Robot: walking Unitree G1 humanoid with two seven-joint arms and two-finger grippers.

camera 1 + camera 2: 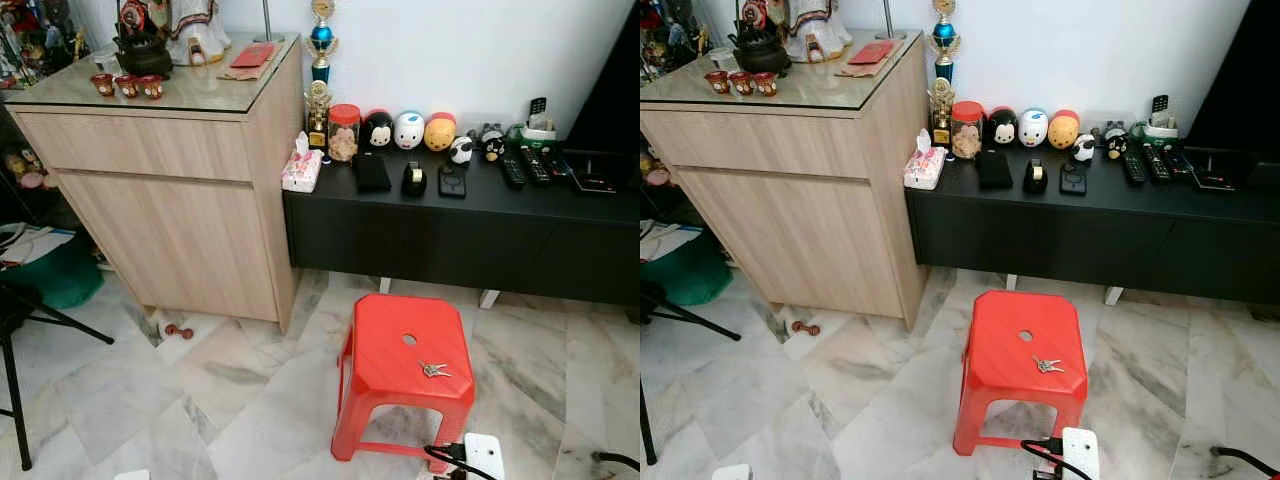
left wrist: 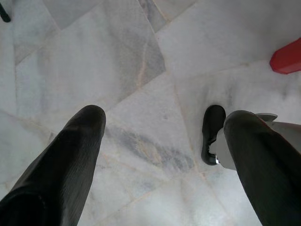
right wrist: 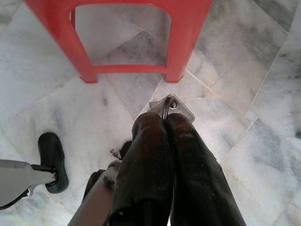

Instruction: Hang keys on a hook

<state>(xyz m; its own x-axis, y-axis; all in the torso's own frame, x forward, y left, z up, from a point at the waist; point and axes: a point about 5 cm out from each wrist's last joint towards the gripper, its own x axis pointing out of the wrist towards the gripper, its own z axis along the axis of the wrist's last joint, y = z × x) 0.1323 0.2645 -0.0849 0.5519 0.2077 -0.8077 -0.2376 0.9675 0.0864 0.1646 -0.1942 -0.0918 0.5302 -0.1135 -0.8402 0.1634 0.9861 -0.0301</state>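
A small bunch of silver keys [image 1: 435,370] lies on top of a red plastic stool [image 1: 385,345], right of the hole in its seat. The stool stands on the marble floor before a low black cabinet [image 1: 460,235]. Both arms hang low. My left gripper [image 2: 164,117] is open over bare floor tiles, with a corner of the stool [image 2: 288,57] at the edge of its view. My right gripper [image 3: 164,117] is shut on the ring of a metal key, hanging in front of the stool's legs [image 3: 176,52].
A tall wooden cabinet [image 1: 170,190] stands at the left, with tea cups on its glass top. The black cabinet carries jars, figurines and remotes. A white part of my right arm with a black cable shows by the stool's front right leg. A black tripod leg [image 1: 60,320] crosses the floor at far left.
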